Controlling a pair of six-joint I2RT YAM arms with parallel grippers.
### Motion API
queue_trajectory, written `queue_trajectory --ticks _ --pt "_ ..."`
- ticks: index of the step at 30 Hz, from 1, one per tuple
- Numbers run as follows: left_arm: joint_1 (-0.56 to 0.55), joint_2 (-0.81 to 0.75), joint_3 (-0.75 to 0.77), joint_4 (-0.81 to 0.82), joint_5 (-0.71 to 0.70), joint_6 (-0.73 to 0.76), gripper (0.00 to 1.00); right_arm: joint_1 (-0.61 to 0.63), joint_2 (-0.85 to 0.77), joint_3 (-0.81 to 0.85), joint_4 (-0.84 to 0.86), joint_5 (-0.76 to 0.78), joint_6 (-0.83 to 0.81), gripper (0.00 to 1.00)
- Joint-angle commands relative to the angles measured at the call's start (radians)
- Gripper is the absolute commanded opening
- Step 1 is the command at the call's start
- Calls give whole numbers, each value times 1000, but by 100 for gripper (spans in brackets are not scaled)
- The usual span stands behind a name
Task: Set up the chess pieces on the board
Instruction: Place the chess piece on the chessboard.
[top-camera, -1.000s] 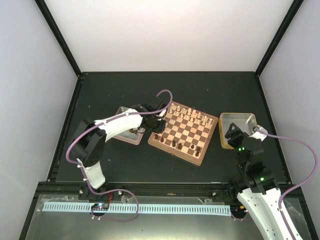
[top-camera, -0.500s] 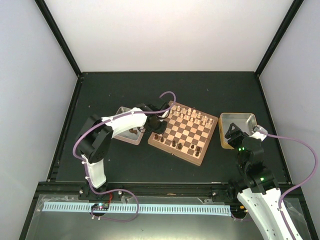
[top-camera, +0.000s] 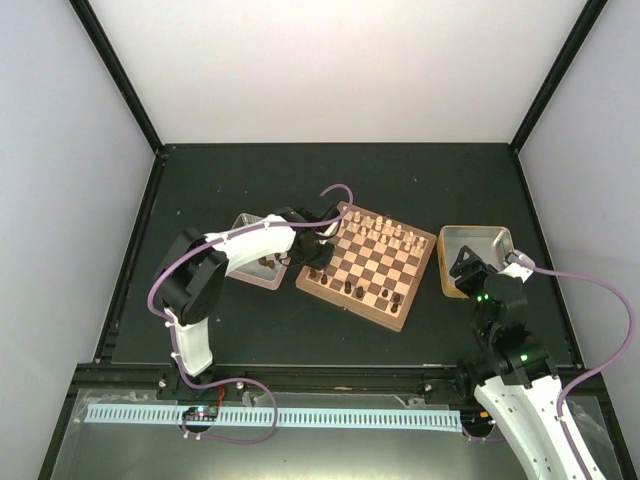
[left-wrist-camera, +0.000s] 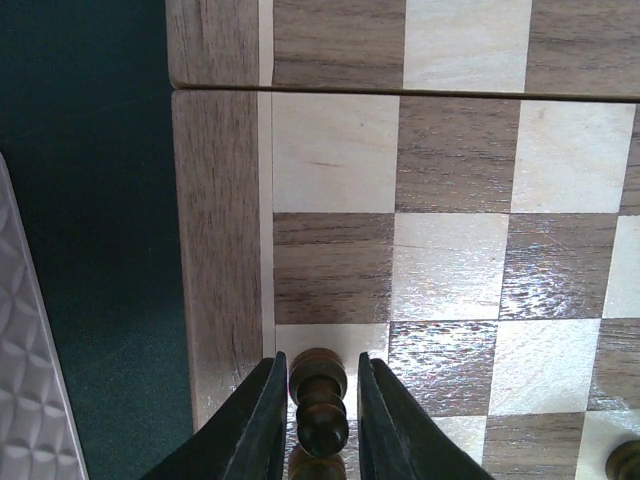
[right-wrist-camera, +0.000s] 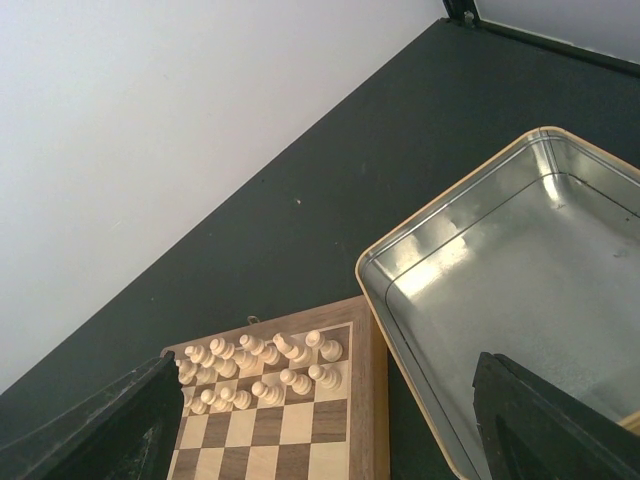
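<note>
The board (top-camera: 350, 304) lies at mid-table, with cream-white chessmen (top-camera: 380, 230) along its far side and several dark brown chess pieces (top-camera: 347, 287) along its near side. My left gripper (top-camera: 312, 250) is low over the board's left edge. In the left wrist view its fingers (left-wrist-camera: 262, 420) stand either side of an upright dark pawn (left-wrist-camera: 320, 395) on a light square next to the rim, with a thin gap on the right. My right gripper (top-camera: 467, 264) is open and empty, raised beside the right tray.
A pale tray (top-camera: 255, 283) with dark pieces sits left of the board; its edge shows in the left wrist view (left-wrist-camera: 25, 400). A bare metal tray (top-camera: 478, 232) sits right of the board and also shows in the right wrist view (right-wrist-camera: 520, 290). Black rails border the table.
The left arm's elbow has shifted slightly; its gripper stays at the board's left edge. The right arm has not moved.
</note>
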Motion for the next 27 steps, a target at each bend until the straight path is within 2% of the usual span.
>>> queue_trajectory --ticks 1,7,11,17,27 --pt "-9 9 38 -16 16 20 23 5 2 -11 29 4 7 80" --pt "-9 -18 50 -18 19 19 31 5 0 -10 25 3 8 80" --pt "-6 -56 55 -19 -24 7 39 5 -2 -10 23 3 7 80" --pt "14 -114 43 -24 -88 -11 45 5 -2 -10 22 1 9 80" --pt "145 -295 -159 92 -175 -126 54 5 0 -10 24 -5 7 80"
